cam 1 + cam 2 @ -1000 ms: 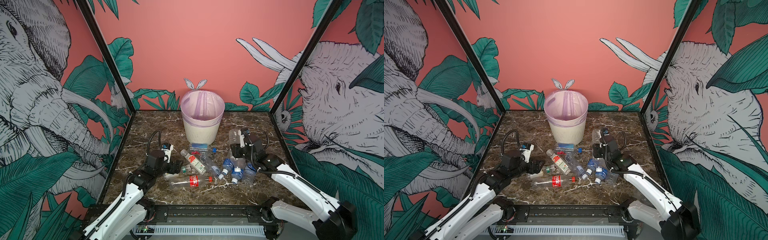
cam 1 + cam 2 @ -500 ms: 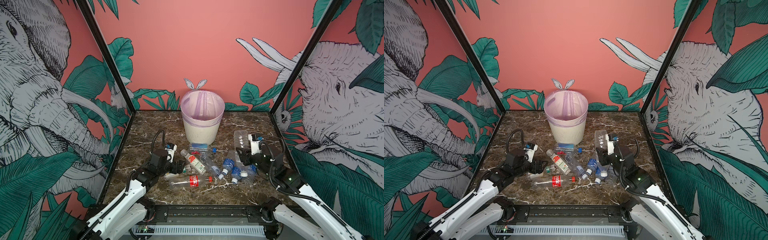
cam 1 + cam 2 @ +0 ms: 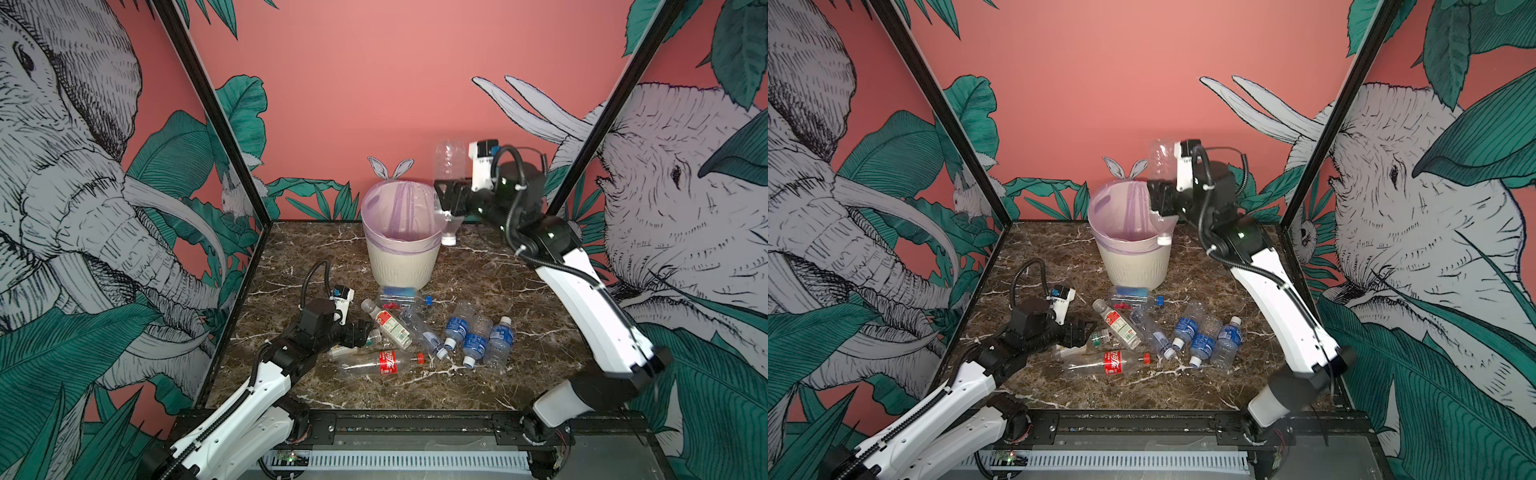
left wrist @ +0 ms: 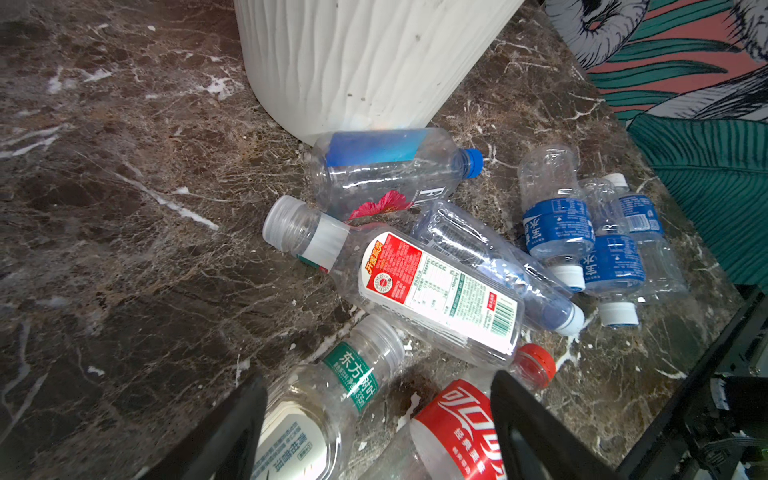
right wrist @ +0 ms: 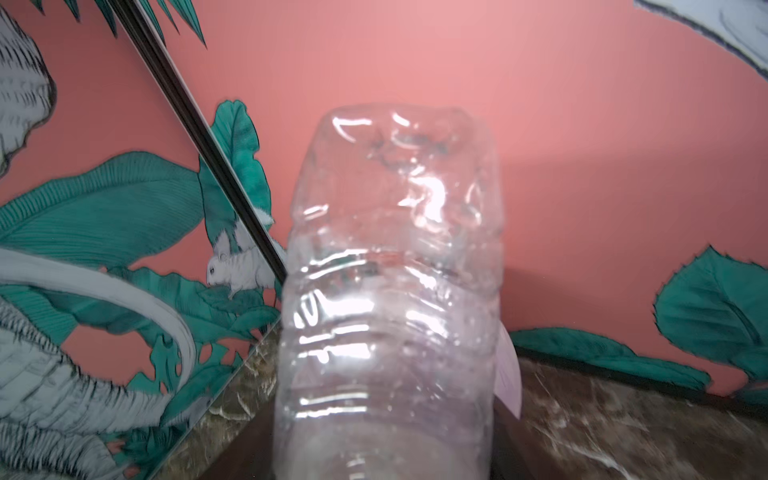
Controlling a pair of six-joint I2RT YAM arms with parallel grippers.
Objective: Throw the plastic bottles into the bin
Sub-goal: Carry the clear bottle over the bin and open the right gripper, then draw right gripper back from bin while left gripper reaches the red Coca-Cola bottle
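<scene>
**Marble deck, bottles mostly still down**

Glossy brown veined marble tabletop. Left gripper has its fingers spread over crinkled clear plastic bottles lying before the ribbed cream bin. Right gripper is by the bin rim with an unlabelled bottle cap-down at its fingers; grip unclear. Coral jungle-print walls behind.

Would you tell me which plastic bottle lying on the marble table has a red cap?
The long clear plastic bottle with the all-red label, lying nearest the front; the other caps visible there are white or blue.
</scene>
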